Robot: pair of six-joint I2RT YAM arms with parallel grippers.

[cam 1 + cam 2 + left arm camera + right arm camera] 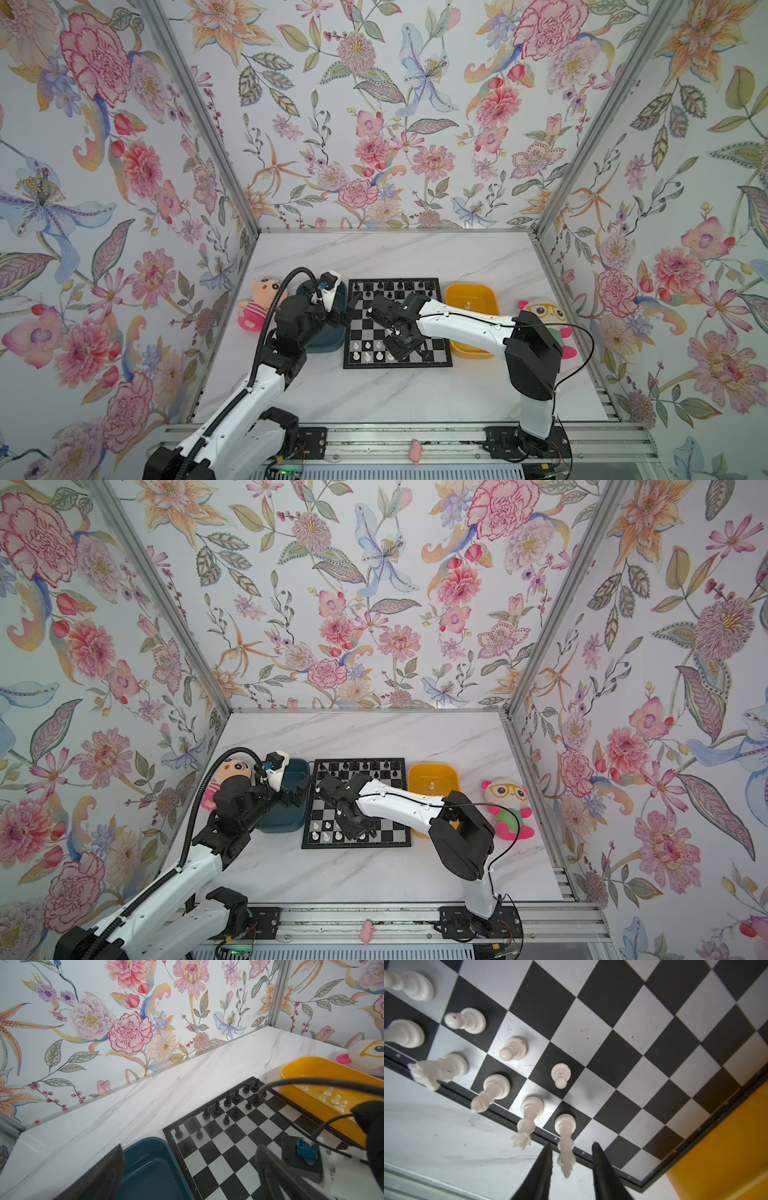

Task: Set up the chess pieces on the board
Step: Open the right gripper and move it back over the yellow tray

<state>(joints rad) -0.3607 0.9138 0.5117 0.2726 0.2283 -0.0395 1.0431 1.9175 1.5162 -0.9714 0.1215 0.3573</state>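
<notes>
Left gripper [190, 1151] gaped empty over the dark teal tray. On the board [440, 357], centre of a top view, the right gripper [571, 1145] stood parted around the white king [564, 1126]; a crooked lift could topple it. The left wrist view showed several chess pieces [332, 1099] in the yellow tray [291, 1072], right, mostly hidden in both top views.

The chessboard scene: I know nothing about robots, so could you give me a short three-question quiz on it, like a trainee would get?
1. True or false: the right claw is clamped on a black pawn.
2. Where do the spare white pieces lie? A) dark teal tray B) yellow tray C) bare table
3. Which tall white piece stands beside the white king on the board?
Key: 1 false, it stands open around the white king. 2 B. 3 the white queen.
</notes>
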